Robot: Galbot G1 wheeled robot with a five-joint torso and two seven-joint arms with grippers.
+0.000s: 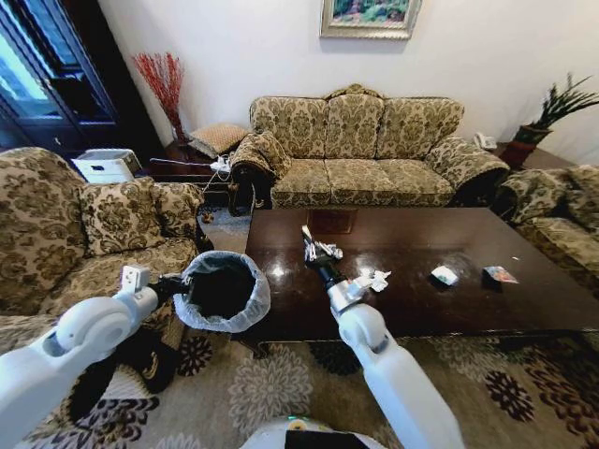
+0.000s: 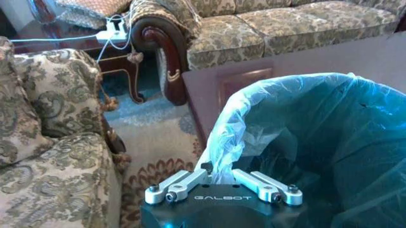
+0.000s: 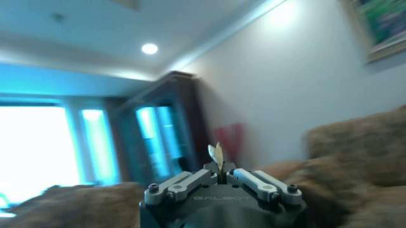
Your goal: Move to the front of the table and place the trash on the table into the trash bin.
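Crumpled wrapper (image 1: 318, 249) in R gripper (image 1: 312, 245)

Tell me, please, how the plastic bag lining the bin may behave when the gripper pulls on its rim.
The plastic bag looks thin and wrinkled, so it is probably floppy and would stretch or slide off the trash bin rather than stay stiff. The left gripper pinches its folded rim, so a hard pull might tear the film. It seems very light.

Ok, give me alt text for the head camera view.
The right tool holds crumpled trash above the dark table, while the left tool grips the rim of the bag-lined trash bin beside the table's left end. More litter lies on the table.
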